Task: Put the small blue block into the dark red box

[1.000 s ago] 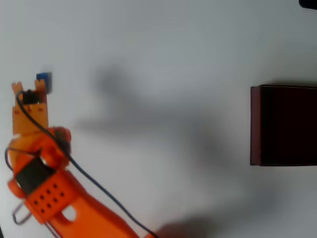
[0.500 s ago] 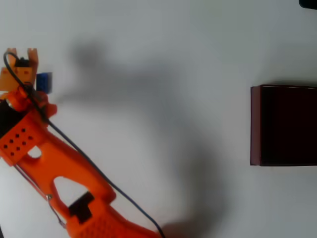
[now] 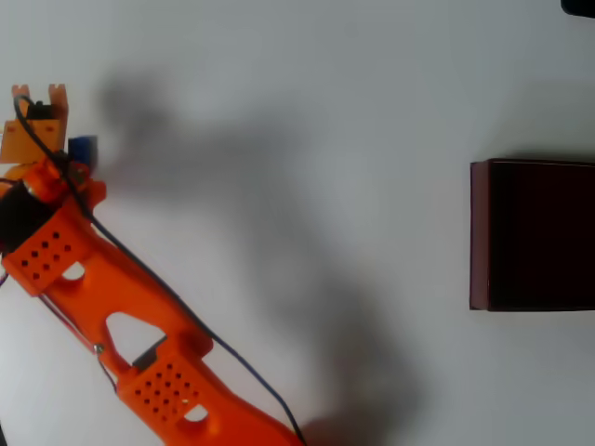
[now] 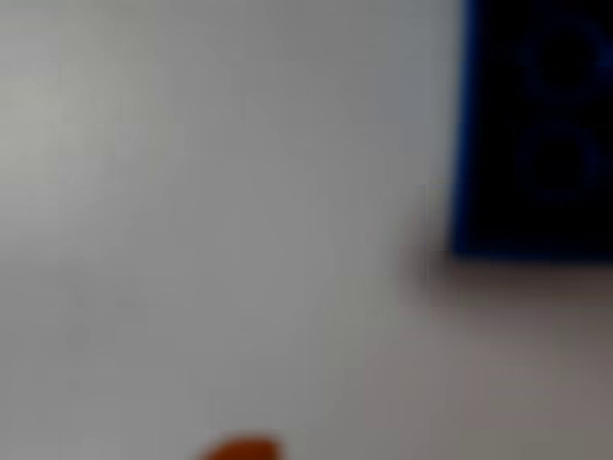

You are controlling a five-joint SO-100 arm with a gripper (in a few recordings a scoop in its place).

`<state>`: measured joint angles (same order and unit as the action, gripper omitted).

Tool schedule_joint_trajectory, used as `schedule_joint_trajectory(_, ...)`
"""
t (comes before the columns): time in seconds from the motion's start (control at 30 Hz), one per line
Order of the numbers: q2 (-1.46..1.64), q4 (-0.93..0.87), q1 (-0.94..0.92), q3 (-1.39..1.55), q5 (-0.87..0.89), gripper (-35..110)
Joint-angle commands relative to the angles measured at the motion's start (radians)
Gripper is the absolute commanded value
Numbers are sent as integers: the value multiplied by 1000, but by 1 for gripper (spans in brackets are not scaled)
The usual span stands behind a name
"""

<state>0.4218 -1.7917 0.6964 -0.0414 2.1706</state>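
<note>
The jaws look open: the gripper's fingers stand apart with nothing between them in the overhead view. In the last second the arm (image 3: 102, 297) has swung out over the table's (image 3: 297, 111) left edge and lowered, so the small blue block (image 3: 83, 149) now peeks out just beside the gripper's right; close up it fills the wrist view's upper right (image 4: 536, 125). The grasp looks not yet made. The dark red box (image 3: 479, 232) waits well apart at right.

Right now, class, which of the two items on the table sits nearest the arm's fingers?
The small blue block, right beside the orange arm; the dark red box lies far across the table.
</note>
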Motion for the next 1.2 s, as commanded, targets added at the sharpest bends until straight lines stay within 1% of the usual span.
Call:
schedule_joint_trajectory(0.0,14,-9,-18,-54,-18,26)
schedule_joint_trajectory(0.23,12,-9,-38,-54,-38,26)
schedule_joint_trajectory(0.53,11,-8,-26,-64,9,27)
schedule_joint_trajectory(1.17,-35,67,-25,-64,25,27)
